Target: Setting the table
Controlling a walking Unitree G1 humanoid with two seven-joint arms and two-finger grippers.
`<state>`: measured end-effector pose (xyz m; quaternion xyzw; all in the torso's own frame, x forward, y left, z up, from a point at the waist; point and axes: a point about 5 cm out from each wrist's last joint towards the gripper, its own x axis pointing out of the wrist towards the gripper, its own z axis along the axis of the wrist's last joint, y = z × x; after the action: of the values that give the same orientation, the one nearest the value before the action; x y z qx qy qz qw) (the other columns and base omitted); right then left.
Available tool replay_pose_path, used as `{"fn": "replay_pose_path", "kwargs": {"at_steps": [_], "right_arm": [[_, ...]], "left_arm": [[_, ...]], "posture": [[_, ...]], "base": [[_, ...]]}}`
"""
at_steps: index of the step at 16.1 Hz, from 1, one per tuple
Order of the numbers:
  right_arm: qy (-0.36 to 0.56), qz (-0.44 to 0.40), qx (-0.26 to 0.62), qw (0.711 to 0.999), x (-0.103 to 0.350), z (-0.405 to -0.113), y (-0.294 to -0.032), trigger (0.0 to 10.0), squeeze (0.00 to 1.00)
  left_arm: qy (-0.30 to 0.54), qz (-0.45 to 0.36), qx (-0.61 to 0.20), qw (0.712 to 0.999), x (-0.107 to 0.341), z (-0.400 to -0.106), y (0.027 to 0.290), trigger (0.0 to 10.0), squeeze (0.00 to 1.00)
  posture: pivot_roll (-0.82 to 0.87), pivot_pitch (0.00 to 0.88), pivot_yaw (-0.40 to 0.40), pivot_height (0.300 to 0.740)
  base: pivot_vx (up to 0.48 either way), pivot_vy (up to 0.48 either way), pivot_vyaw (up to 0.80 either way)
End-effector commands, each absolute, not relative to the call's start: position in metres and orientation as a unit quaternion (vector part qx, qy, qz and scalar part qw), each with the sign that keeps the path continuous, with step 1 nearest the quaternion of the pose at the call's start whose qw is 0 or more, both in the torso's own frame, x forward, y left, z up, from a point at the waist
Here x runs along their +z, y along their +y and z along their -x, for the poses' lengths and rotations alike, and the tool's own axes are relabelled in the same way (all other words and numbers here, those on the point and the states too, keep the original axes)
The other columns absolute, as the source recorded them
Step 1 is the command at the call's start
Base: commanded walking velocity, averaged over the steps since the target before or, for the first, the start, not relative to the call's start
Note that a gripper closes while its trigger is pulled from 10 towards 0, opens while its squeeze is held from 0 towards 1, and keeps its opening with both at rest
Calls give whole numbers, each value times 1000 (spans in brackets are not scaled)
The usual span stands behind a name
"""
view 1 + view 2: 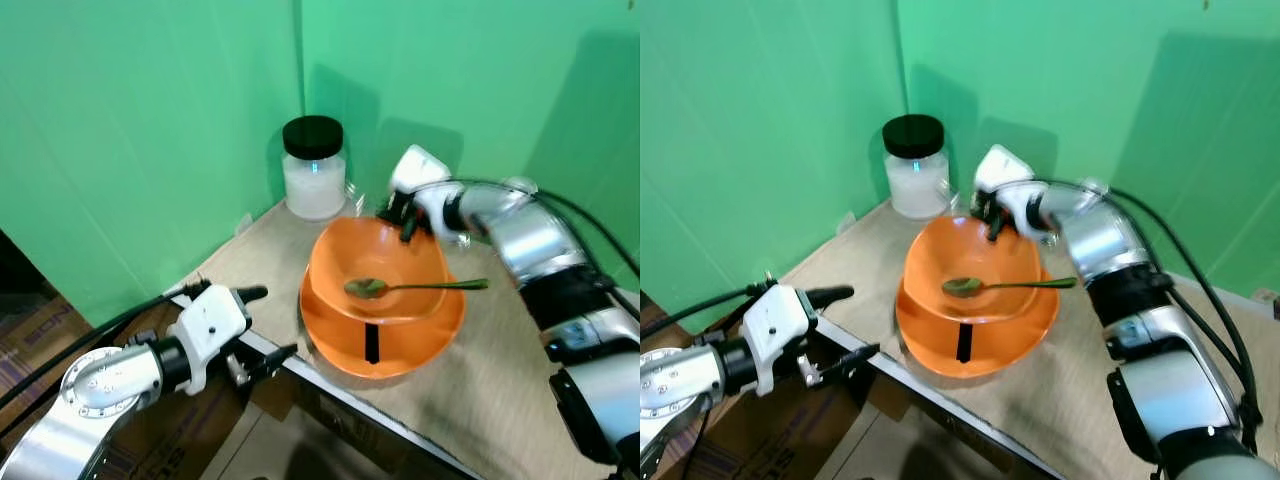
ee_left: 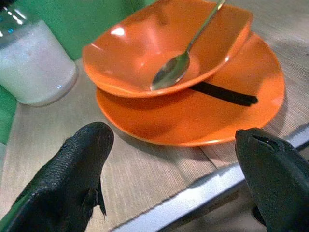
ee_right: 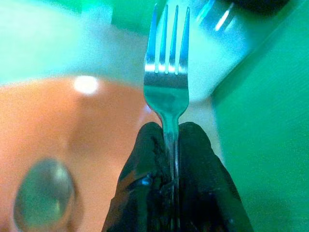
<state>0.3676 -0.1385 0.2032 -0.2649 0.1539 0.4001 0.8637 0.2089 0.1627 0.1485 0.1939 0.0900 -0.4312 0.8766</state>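
An orange bowl (image 1: pixel 380 262) sits on an orange plate (image 1: pixel 400 345) near the table's front left edge. A metal spoon (image 1: pixel 410 287) lies in the bowl, its handle over the right rim. My right gripper (image 1: pixel 408 228) hovers over the bowl's far rim, shut on a metal fork (image 3: pixel 167 82) whose tines point toward the jar. My left gripper (image 1: pixel 268 322) hangs open just off the table's front left edge; its fingertips (image 2: pixel 82 164) frame the plate (image 2: pixel 203 116) and bowl (image 2: pixel 159 53).
A glass jar (image 1: pixel 314 170) of white grains with a black lid stands at the table's back corner against the green wall. The wooden table (image 1: pixel 500 380) has a metal front edge. Bare tabletop lies right of the plate.
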Motion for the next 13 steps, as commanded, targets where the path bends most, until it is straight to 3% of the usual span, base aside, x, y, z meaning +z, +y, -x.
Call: {"fn": "replay_pose_path", "kwargs": {"at_steps": [1,3,5,7,8,9,13], "right_arm": [[118,225,392,884,216,-363,-138,0,0],[75,200,387,897,228,-357,-137,0,0],[-26,132,346,928,252,-333,-141,0,0],[-49,90,324,941,253,-313,-140,0,0],[-51,64,311,947,245,-294,-137,7961,0],[-63,46,281,956,243,-288,-137,10000,0],[-85,24,195,977,241,-261,-137,10000,0]], "left_arm": [[76,-194,-420,883,154,-213,163,10000,0],[63,-182,-404,894,159,-216,159,10000,0],[15,-142,-337,931,170,-230,145,10000,0],[-7,-113,-284,952,176,-237,141,10000,0],[-25,-85,-237,968,181,-239,138,10000,0],[-32,-77,-216,973,182,-238,137,10000,0],[-55,-75,-168,981,190,-233,132,10000,0]], "posture": [[-43,0,55,740],[-37,0,62,740],[-39,0,63,740],[-42,0,58,740],[-45,0,59,740],[-44,0,56,740],[-45,0,51,740]], "base": [[0,0,0],[0,0,0],[0,0,0],[0,0,0],[0,0,0],[0,0,0],[0,0,0]]}}
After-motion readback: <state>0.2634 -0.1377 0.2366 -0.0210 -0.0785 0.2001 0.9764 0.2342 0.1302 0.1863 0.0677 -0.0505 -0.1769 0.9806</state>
